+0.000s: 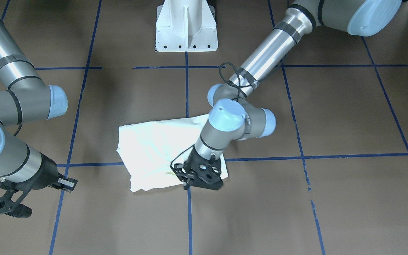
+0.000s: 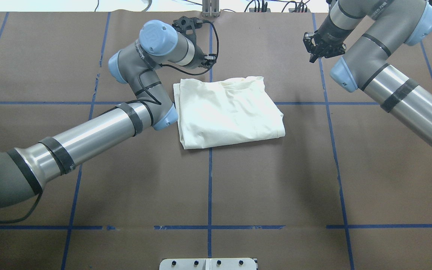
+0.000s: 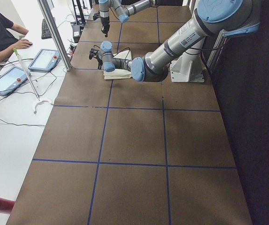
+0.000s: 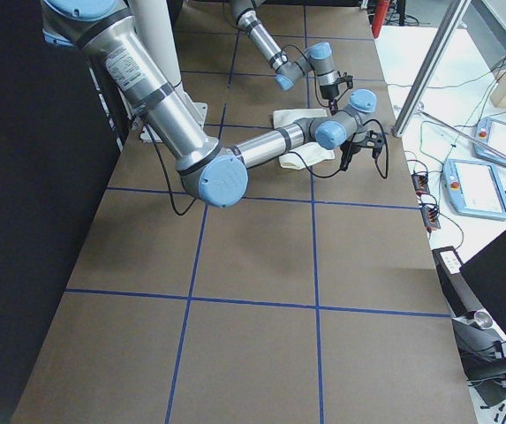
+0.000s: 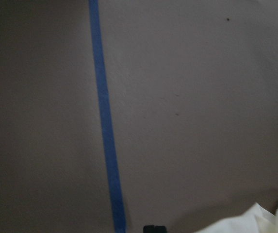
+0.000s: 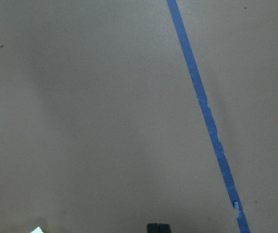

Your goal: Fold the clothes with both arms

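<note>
The folded cream T-shirt point(image 2: 227, 112) lay flat on the table point(image 2: 276, 180), one corner just below and beside the left claw point(image 1: 201, 179), which hung closed on nothing. The right claw point(image 2: 319, 49), likewise closed and empty, hung well apart from the shirt's opposite edge, with open brown table and blue tape lines point(image 2: 210, 180) between them.

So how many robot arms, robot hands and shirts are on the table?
Robot arms: 2, the left arm and the right arm
Hands: 2, the left hand and the right hand
Shirts: 1, the cream shirt
Total: 5
</note>
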Robot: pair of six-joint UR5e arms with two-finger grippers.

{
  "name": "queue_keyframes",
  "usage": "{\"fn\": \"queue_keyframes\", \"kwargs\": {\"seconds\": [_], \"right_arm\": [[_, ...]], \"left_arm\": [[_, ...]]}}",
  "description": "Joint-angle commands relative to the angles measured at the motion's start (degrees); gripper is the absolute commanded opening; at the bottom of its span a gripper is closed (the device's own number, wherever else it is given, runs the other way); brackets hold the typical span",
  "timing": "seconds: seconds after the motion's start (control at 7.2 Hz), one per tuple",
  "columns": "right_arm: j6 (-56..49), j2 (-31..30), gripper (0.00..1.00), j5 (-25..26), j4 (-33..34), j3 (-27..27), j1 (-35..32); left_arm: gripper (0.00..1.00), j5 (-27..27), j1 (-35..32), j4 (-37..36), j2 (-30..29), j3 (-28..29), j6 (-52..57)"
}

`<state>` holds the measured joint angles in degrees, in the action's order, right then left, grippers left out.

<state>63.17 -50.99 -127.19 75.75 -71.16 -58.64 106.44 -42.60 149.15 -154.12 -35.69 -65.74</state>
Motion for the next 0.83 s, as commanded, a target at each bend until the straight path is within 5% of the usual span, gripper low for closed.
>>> {"fn": "queue_keyframes", "kwargs": {"seconds": [0.0, 0.14, 0.42, 0.69], "right_arm": [[-0.1, 0.2, 0.00, -0.3, 0.1, -0.4, -0.2], [-0.1, 0.0, 0.00, -0.8, 0.2, -1.3, -1.5], [-5.3, -4.0, 0.00, -1.0, 0.4, -5.6, -4.7], [-15.9, -8.4, 0.00, -4.4, 0.6, -5.7, -11.1]], "left_arm": [[0.00, 3.7, -3.4, 0.1, -0.1, -2.4, 0.2], [0.00, 6.8, -4.3, -5.2, 4.7, -10.6, 0.3], [0.00, 10.7, -7.6, -22.3, 19.3, -37.8, 2.5], [0.00, 11.2, -12.7, -30.6, 29.6, -51.0, 15.8]]}}
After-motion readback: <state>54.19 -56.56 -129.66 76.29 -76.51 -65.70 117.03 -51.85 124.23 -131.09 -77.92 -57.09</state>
